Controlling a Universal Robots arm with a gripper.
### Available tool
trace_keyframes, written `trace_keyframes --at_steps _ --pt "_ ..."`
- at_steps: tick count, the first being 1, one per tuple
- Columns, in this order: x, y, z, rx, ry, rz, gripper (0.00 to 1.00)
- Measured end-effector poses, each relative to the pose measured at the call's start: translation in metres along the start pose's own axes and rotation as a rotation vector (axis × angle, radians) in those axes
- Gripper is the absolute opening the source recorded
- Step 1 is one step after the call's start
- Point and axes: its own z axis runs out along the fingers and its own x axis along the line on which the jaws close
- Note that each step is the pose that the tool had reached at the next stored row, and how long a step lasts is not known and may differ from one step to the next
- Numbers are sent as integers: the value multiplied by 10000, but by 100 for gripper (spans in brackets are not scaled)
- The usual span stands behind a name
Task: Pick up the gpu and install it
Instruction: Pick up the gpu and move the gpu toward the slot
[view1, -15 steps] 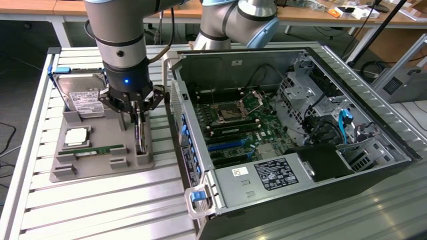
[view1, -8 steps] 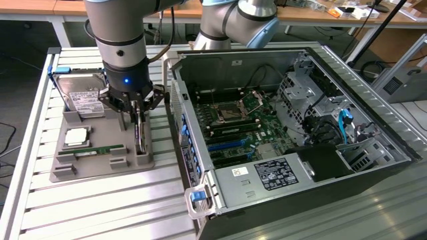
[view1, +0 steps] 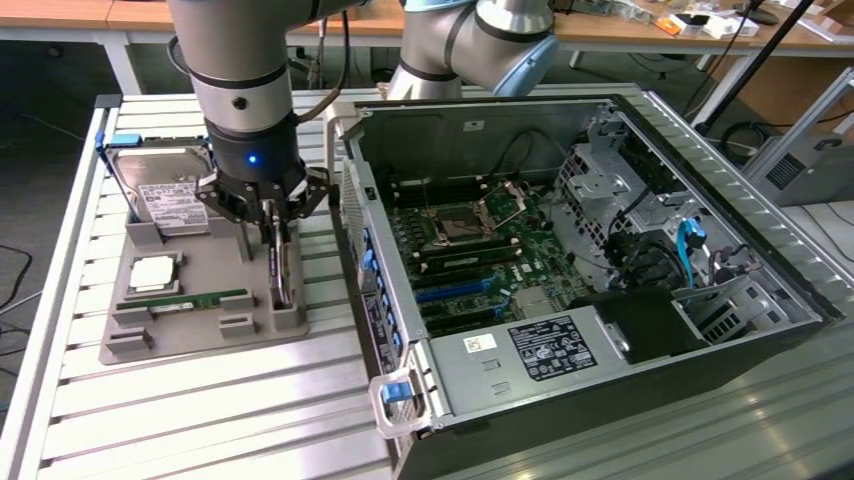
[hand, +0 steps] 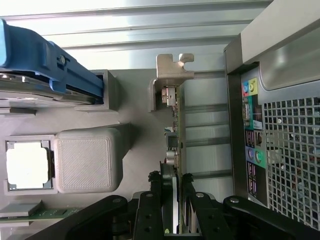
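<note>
- Exterior view: the arm is reaching down over the tray (view1: 200, 338) at the exterior view's left, beside the open case (view1: 454, 125).
- The pincer (view1: 275, 240) is pinching the gpu (view1: 280, 282), which is standing on edge in its slot along the side of the tray nearest the case.
- The drive (view1: 167, 195), the CPU (view1: 154, 272) and the RAM stick (view1: 200, 300) are lying in their own tray recesses.
- The motherboard (view1: 487, 245) is showing inside the case. A white label (view1: 545, 348) is showing on the silver power supply, and another on the drive. The print on both is too small to read.
- Wrist view: the gpu (hand: 175, 125) is appearing edge-on, with its metal bracket (hand: 172, 70) at the far end.
- The black fingers (hand: 156, 200) are pressing on both faces of the card, one on each side.
- The case's rear ports (hand: 252, 140), with coloured audio jacks, and a perforated grille (hand: 292, 160) are facing the card here.
- The drive's blue rail (hand: 50, 62) is showing here from close up, and no writing can be read.
</note>
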Motion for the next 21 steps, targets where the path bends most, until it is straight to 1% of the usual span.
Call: trace_keyframes --at_steps 21 --pt "-2 3 -81 -1 0 0 27"
